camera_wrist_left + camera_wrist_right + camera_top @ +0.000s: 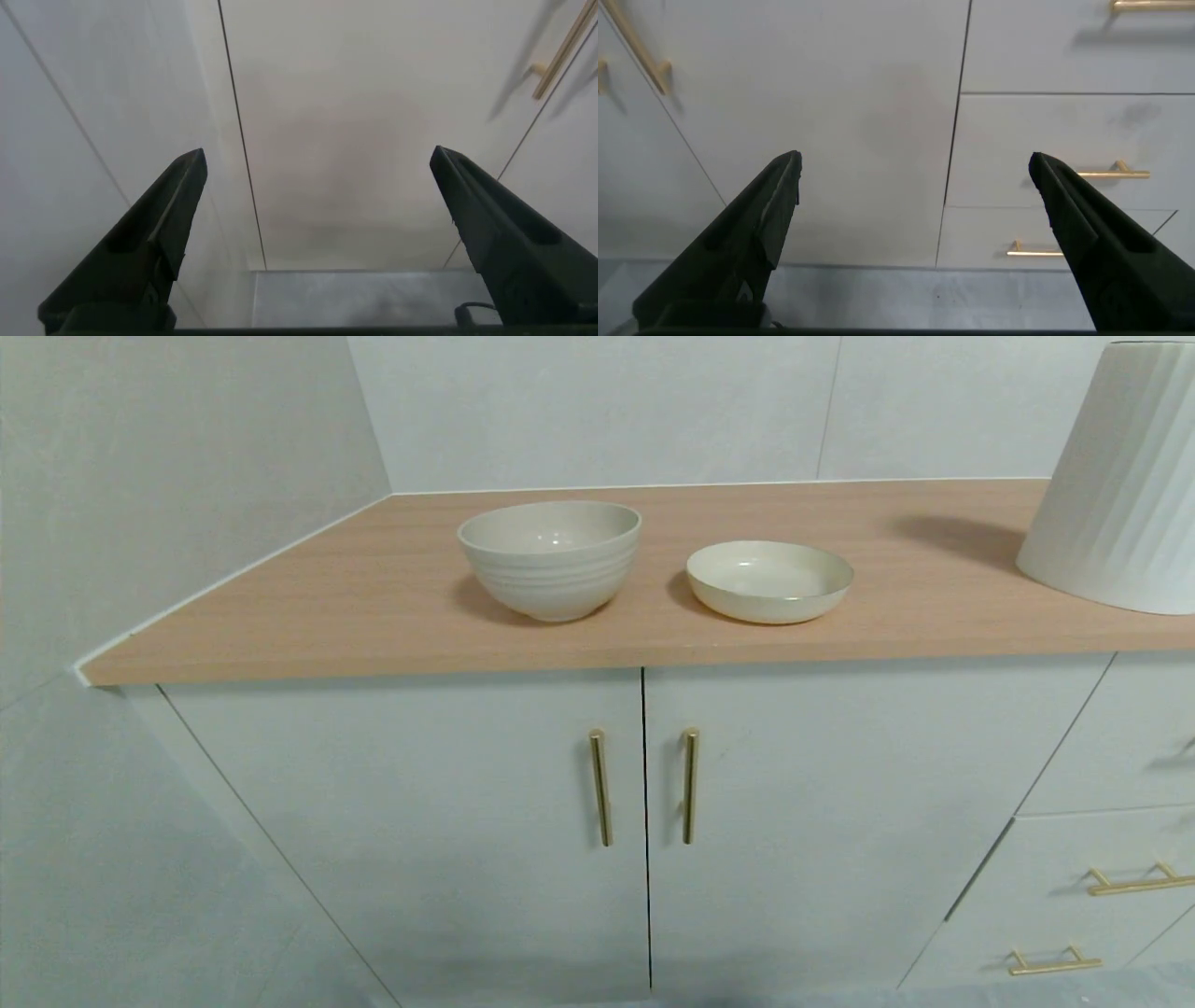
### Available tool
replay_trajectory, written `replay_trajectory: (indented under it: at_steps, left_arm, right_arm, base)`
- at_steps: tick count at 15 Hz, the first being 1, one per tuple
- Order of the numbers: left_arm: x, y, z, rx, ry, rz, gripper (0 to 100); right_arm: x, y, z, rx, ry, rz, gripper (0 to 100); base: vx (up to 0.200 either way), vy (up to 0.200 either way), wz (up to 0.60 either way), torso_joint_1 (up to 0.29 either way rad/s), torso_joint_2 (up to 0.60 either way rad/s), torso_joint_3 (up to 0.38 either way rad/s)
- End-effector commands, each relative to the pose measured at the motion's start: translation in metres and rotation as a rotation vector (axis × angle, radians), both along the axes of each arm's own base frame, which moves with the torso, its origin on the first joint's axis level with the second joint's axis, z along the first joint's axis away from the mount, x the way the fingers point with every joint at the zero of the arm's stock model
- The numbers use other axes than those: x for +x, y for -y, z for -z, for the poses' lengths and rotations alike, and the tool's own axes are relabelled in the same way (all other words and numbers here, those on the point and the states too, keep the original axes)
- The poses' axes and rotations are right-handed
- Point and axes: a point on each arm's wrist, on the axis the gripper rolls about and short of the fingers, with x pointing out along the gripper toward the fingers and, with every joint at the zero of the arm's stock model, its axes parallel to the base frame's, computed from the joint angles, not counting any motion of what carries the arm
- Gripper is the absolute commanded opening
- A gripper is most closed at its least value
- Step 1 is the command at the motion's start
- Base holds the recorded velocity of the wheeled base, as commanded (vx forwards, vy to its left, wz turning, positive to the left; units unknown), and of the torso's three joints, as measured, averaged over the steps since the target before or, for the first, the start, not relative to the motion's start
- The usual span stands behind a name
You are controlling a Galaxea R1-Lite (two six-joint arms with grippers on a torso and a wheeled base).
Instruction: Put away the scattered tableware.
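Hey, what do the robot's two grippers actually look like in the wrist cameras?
Both look alike. The left gripper has two matte black fingers, wedge-shaped, broad at the base and tapering to blunt tips, with flat inner faces. The right gripper has the same black tapered fingers. No markings show on either pair.

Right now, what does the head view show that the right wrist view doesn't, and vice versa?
Head view: a deep bowl and a shallow dish, side by side and apart, on the wooden countertop, with a white ribbed shade. Right wrist view: the right gripper, fingers open, nothing between them. Both: white cabinet fronts and gold drawer handles.
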Motion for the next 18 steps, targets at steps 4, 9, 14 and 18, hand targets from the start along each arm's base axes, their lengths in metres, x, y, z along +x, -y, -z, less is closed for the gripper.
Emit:
replay_trajectory:
  at_steps: [4, 9, 14, 18]
  left_arm:
    - [0.0000, 0.0000, -0.0001, 0.000, 0.001, -0.001, 100]
    - [0.0000, 0.0000, 0.0000, -0.002, 0.000, -0.001, 100]
    - [0.0000, 0.0000, 0.0000, 0.000, 0.000, -0.001, 100]
    - [0.0000, 0.0000, 0.0000, 0.000, 0.000, -0.001, 100]
  right_arm:
    - [0.0000, 0.0000, 0.0000, -0.001, 0.000, -0.001, 100]
    - [0.0000, 0.0000, 0.0000, 0.001, 0.000, -0.001, 100]
    - [0.0000, 0.0000, 0.0000, -0.001, 0.000, -0.001, 100]
    - [0.0000, 0.0000, 0.0000, -0.007, 0.000, -0.002, 100]
  base:
    - [0.000, 0.000, 0.00, -0.021, 0.09, 0.059]
    - [-0.120, 0.000, 0.00, 0.002, 0.01, 0.004]
    - [0.000, 0.000, 0.00, 0.000, 0.00, 0.000]
    - [0.000, 0.000, 0.00, 0.000, 0.00, 0.000]
